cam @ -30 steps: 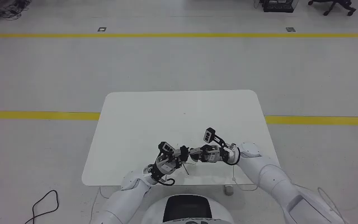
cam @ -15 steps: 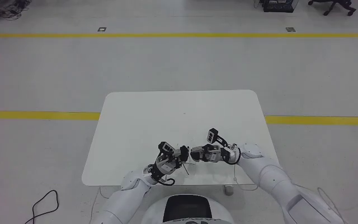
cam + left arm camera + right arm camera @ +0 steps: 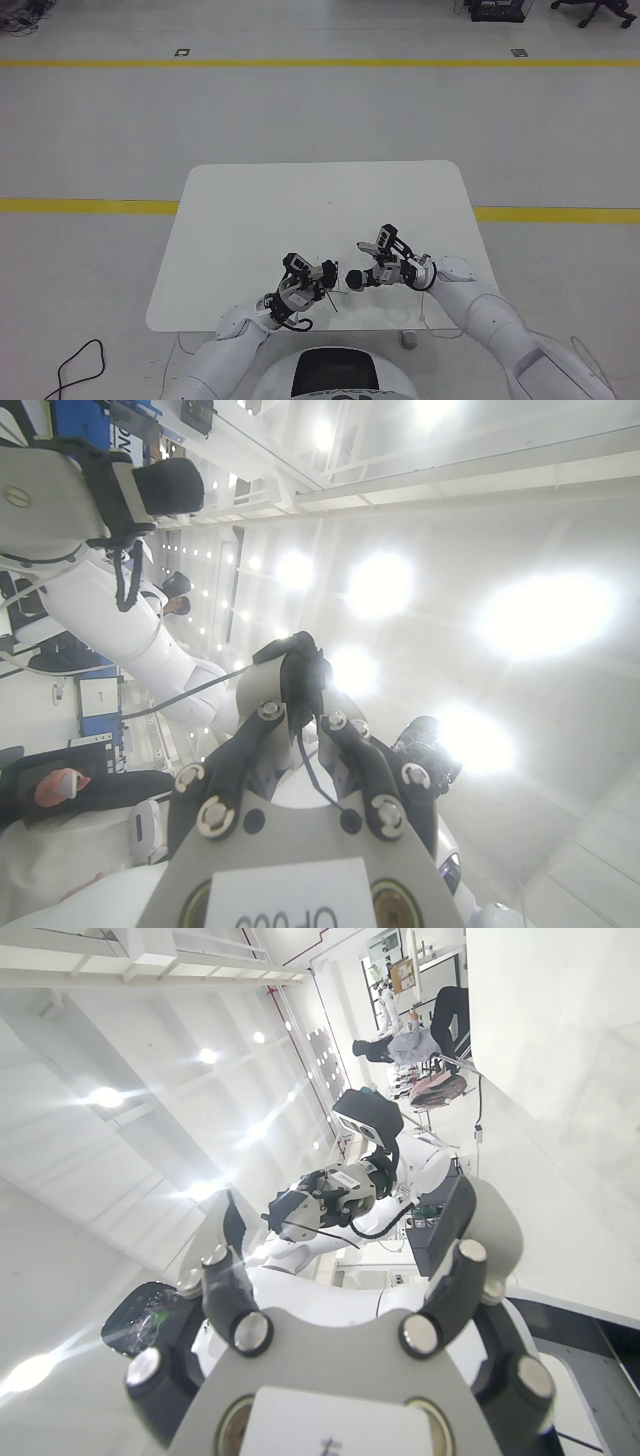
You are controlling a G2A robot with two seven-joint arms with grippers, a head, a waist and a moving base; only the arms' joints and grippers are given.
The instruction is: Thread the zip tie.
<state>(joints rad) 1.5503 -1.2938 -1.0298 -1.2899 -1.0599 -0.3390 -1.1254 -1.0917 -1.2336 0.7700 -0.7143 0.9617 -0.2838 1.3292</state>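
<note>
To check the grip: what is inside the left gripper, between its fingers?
The left gripper is shut on a thin black strip, likely the zip tie, which trails out toward its palm. The pinched part is hidden by the black finger pads.

White round-cornered table (image 3: 300, 200) stands on a pale, perhaps concrete floor (image 3: 100, 130).

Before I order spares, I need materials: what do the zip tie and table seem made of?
Zip tie: thin, narrow black strip, likely flexible plastic; its finish is too small to tell. Table: white, smooth, matte top, perhaps laminate or painted board.
</note>
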